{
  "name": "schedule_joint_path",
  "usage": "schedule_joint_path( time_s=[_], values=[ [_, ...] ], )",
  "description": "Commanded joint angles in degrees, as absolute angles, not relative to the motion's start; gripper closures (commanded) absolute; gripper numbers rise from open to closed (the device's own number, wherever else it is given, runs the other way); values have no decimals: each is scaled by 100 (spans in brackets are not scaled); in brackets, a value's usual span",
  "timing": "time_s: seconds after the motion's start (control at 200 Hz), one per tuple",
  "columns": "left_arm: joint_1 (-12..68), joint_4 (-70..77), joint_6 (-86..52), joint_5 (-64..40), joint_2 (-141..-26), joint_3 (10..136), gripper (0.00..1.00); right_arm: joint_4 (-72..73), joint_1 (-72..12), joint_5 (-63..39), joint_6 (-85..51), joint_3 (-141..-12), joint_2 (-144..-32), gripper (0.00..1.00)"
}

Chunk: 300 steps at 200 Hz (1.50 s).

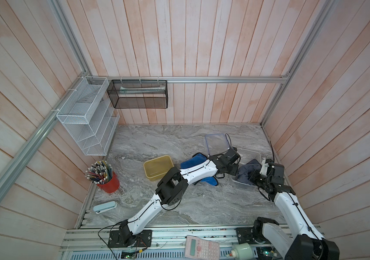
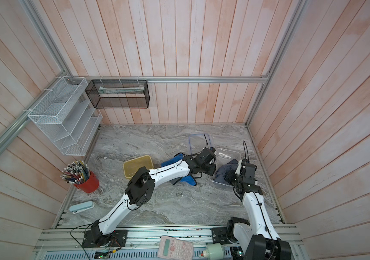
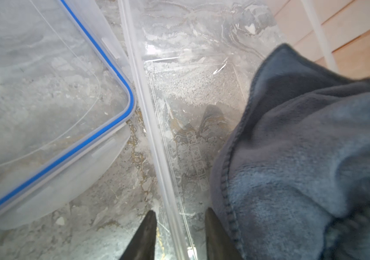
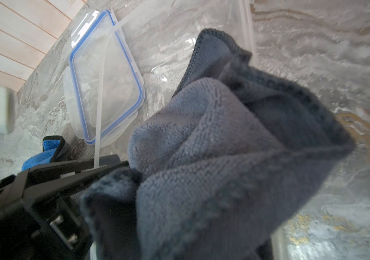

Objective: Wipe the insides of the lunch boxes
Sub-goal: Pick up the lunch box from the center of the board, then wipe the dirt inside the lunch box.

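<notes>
The clear lunch box [image 1: 249,155] [image 2: 229,155] sits at the right of the table with the grey cloth [image 1: 247,172] [image 3: 303,146] [image 4: 224,146] bunched inside. My right gripper [image 1: 255,177] reaches into it, shut on that cloth; the cloth hides its jaws in the right wrist view. My left gripper [image 1: 235,172] [image 3: 180,210] straddles the box's left wall [image 3: 149,117], one finger inside and one outside, with a gap on each side. The yellow lunch box [image 1: 158,167] [image 2: 137,167] stands open and empty to the left. The blue-rimmed lid [image 1: 216,144] [image 3: 44,90] [image 4: 105,85] lies behind.
A blue cloth [image 1: 193,161] [image 4: 39,155] lies under the left forearm. At the left stand a red cup of pencils [image 1: 108,183] and a pale blue case [image 1: 105,206]. Mesh racks [image 1: 87,117] [image 1: 137,94] hang on the walls. The right wall is close to the clear box.
</notes>
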<state>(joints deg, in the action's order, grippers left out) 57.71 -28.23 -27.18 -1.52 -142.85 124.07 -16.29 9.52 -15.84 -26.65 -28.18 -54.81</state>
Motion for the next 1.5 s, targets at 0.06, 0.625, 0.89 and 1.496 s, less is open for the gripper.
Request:
schedule_joint_path(
  time_s=[0.06,0.625,0.89,1.496],
  values=[
    [5730,-3032,-2631,217,-13945,12159,68,-1548,682,-2020,-2837,-2722,-5602,97],
    [5523,-2527,-2682,462,-13011,10794,92,-414,-1516,-2725,-4234,-2710,-6502,98],
    [5265,-2302,-2883,287,-12865,10370,95,-754,-1731,-2708,-4135,-2658,-6592,98],
    [5133,-2214,-2757,155,-12838,10213,86,-1848,-1727,-2330,-3450,-2528,-6654,99]
  ],
)
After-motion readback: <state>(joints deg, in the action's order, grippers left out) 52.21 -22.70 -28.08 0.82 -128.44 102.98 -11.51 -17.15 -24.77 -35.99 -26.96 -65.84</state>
